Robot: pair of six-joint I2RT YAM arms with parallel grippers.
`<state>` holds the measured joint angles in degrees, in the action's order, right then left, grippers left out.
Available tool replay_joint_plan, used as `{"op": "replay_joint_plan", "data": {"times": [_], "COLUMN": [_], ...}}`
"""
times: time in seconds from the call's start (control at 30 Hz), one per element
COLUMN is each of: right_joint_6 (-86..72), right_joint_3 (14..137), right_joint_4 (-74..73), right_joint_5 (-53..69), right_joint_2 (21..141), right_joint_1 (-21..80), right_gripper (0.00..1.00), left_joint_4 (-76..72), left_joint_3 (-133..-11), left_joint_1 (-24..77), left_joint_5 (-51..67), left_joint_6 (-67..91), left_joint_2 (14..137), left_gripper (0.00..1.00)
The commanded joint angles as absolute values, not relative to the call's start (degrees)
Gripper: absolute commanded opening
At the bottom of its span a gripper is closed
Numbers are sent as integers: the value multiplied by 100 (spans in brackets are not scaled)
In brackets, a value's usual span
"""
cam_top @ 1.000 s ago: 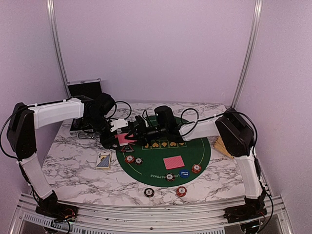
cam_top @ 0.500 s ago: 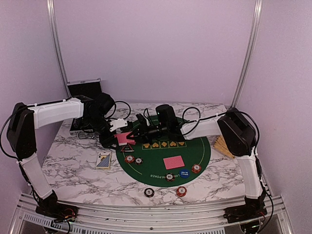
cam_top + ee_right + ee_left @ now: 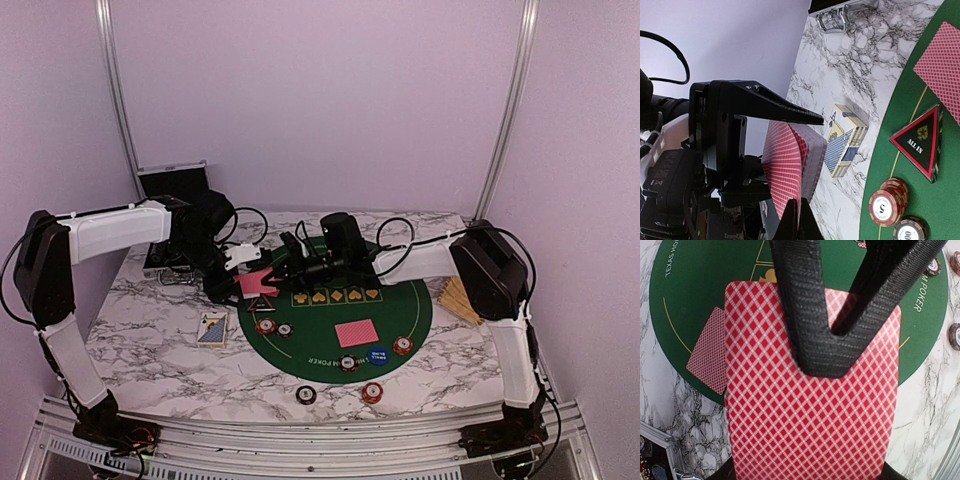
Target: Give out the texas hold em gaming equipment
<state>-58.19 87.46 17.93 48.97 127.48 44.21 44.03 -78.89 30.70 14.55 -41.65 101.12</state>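
My left gripper (image 3: 250,283) grips a deck of pink-red-backed playing cards (image 3: 810,410), held above the left edge of the green mat (image 3: 400,300). The right gripper (image 3: 798,220) is shut on the edge of the top card (image 3: 785,170), which peels away from the deck. Its black fingers (image 3: 805,315) cross the deck in the left wrist view. A black triangular marker (image 3: 920,142) and dark-red chips (image 3: 887,202) lie on the mat below. A dealt card and a blue button (image 3: 377,354) sit near the mat's front.
A blue and gold card box (image 3: 212,329) lies on the marble left of the mat. The silver-edged black case (image 3: 172,182) stands open at the back left. Two chips (image 3: 372,392) lie off the mat in front. A tan fan-shaped item (image 3: 458,300) lies at the right.
The right gripper's jaws have closed on the top card of the deck. The left gripper has kept its hold on the deck and has hardly moved.
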Motion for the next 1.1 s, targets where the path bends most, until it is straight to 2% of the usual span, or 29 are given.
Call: {"op": "replay_joint_plan", "data": {"times": [0.0,0.63,1.07], "right_joint_6": [-5622,-6105,-5705], "right_joint_3": [8644,8474,10187], "right_joint_4": [1306,1866,1031], "right_joint_5": [4880,5039,4445], "right_joint_2": [12630,12693,13953], "right_joint_1": [4327,3973,3946], "right_gripper": [0,0,0], "left_joint_4": [4376,4382,4434], "left_joint_3": [-7848,-7542,-7429], "left_joint_1": [2954,2753,2748], "left_joint_5": [1463,1306,1480], "left_joint_6": [-4235,-4368,-4328], "left_joint_2": [9930,9656,9561], "left_gripper": [0,0,0]}}
